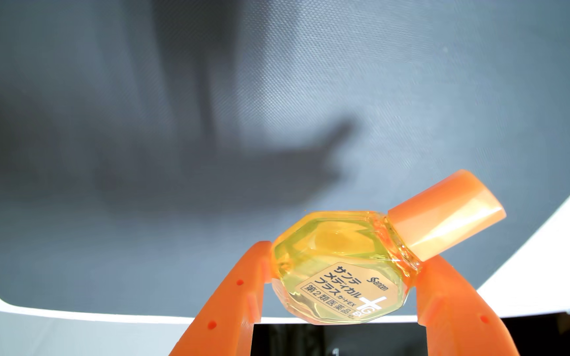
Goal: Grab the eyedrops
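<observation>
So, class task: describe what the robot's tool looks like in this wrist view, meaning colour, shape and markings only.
The tool has two bright orange plastic fingers that look 3D-printed. Each is flat-sided, wide at the bottom of the picture and tapering to a rounded tip. Small round holes dot their faces, and each has a stepped notch on its inner edge. No cables are visible.

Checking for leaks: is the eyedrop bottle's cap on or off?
On. The orange cap sits over the neck of the yellow bottle, which is held between the gripper's orange fingers. How tightly it is closed: cannot tell.

1. Bright, even light; white border (551,246) nearly blown out.
2. Soft, dark arm shadow across grey mat (448,102).
3. Mat weave blurs at upper left.
4. Fisheye bends mat edges.
5. Glare on bottle cap (448,215).
</observation>
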`<control>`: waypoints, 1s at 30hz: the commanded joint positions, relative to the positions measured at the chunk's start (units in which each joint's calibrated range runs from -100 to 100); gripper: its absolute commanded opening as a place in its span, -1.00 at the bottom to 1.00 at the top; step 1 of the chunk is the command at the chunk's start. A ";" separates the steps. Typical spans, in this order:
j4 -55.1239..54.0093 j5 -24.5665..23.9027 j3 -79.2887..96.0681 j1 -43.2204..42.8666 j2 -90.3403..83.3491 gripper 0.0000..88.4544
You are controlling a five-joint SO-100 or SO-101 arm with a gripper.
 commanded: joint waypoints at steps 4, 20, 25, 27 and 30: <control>0.78 -3.30 0.04 -0.45 -8.49 -0.99; -3.81 -4.45 4.64 0.13 -9.68 -0.99; -3.55 -4.50 3.92 -0.12 -9.77 -0.99; -3.72 -4.50 3.92 -0.20 -9.77 -0.99; -3.64 -4.50 3.20 -0.12 -9.77 -0.99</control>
